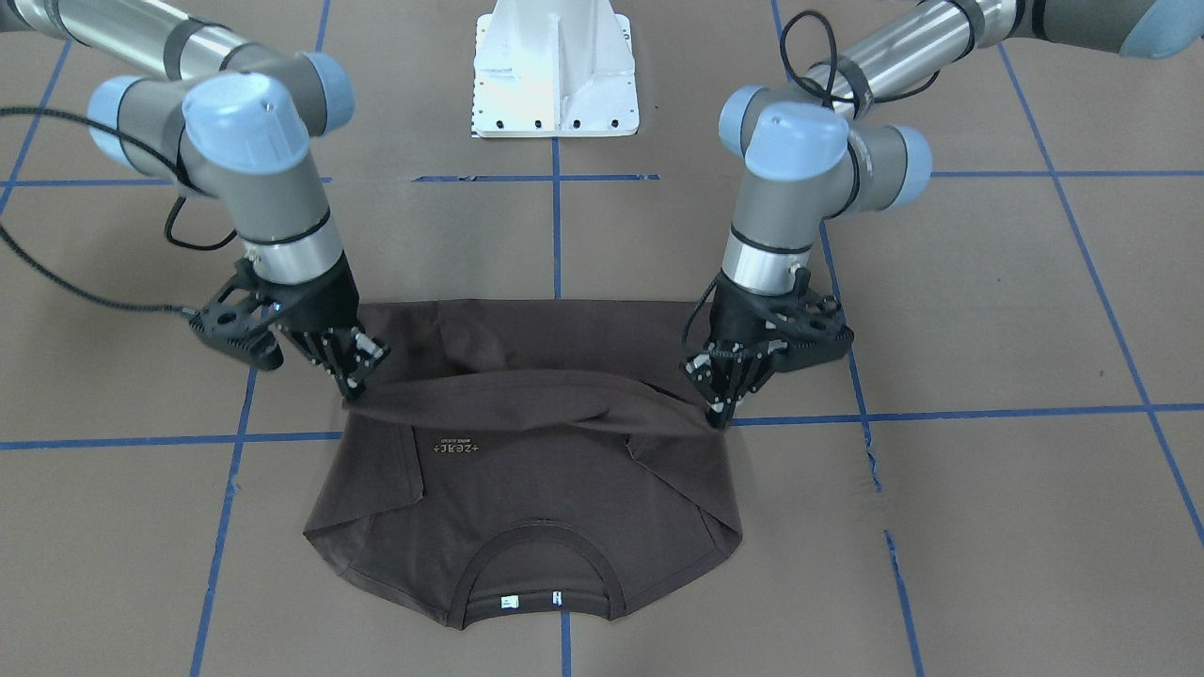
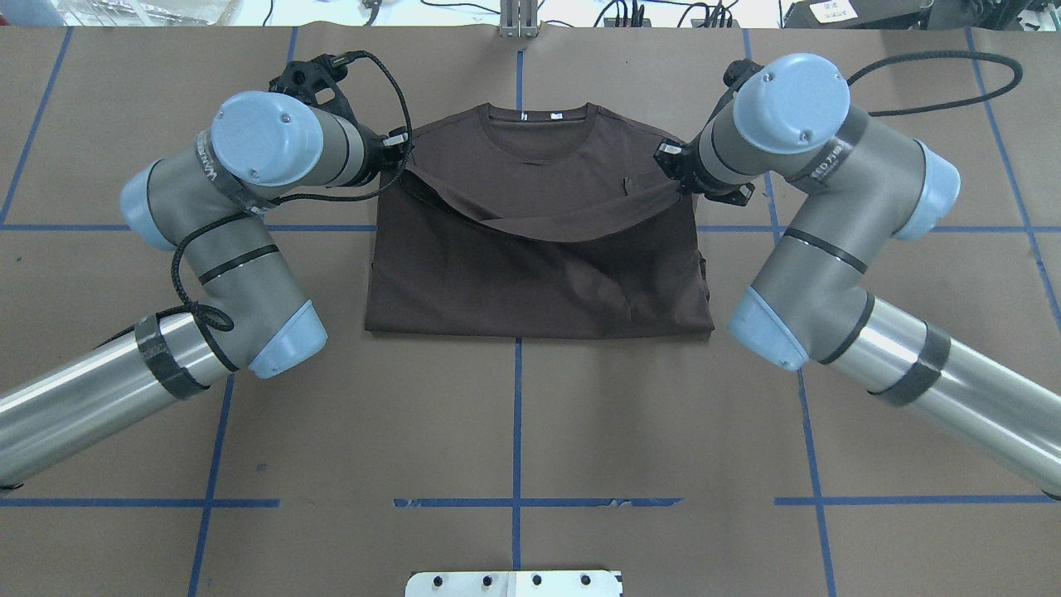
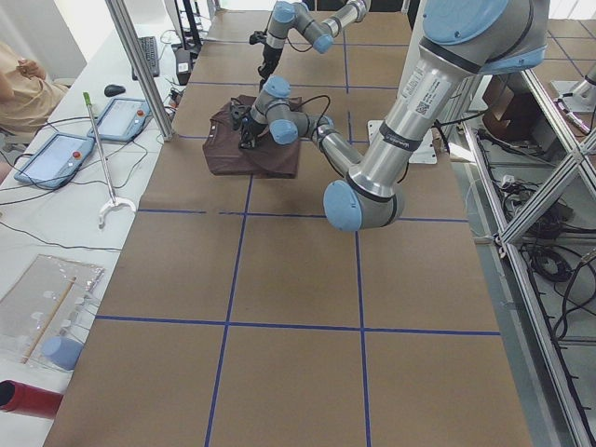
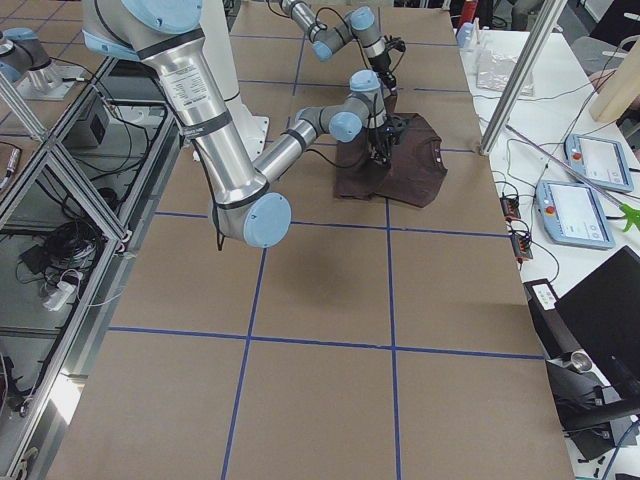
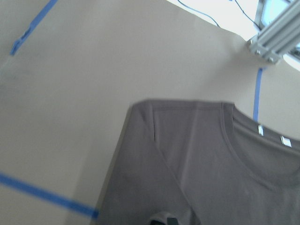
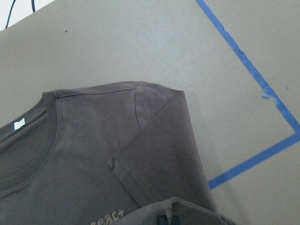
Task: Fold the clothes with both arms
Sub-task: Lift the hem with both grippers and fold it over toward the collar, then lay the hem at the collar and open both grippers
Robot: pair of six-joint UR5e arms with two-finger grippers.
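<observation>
The dark brown T-shirt [image 1: 527, 498] lies flat on the brown table, its collar [image 2: 540, 116] on the side away from the robot's base and its sleeves folded in. Its hem is lifted and drawn as a sagging band across the chest. My left gripper [image 1: 720, 412] is shut on one end of that band, on the right of the front-facing view. My right gripper [image 1: 353, 387] is shut on the other end. In the overhead view the left gripper [image 2: 398, 162] and right gripper [image 2: 673, 172] sit at the shirt's two sides, level with the shoulders. Both wrist views look down on the shirt [image 5: 211, 168] [image 6: 93, 154].
The white pedestal base [image 1: 555, 70] stands behind the shirt, on the robot's side. Blue tape lines [image 2: 517, 414] grid the table. Beyond the far edge are tablets [image 3: 116, 116], an aluminium post [image 3: 140, 65] and a seated person [image 3: 23, 88].
</observation>
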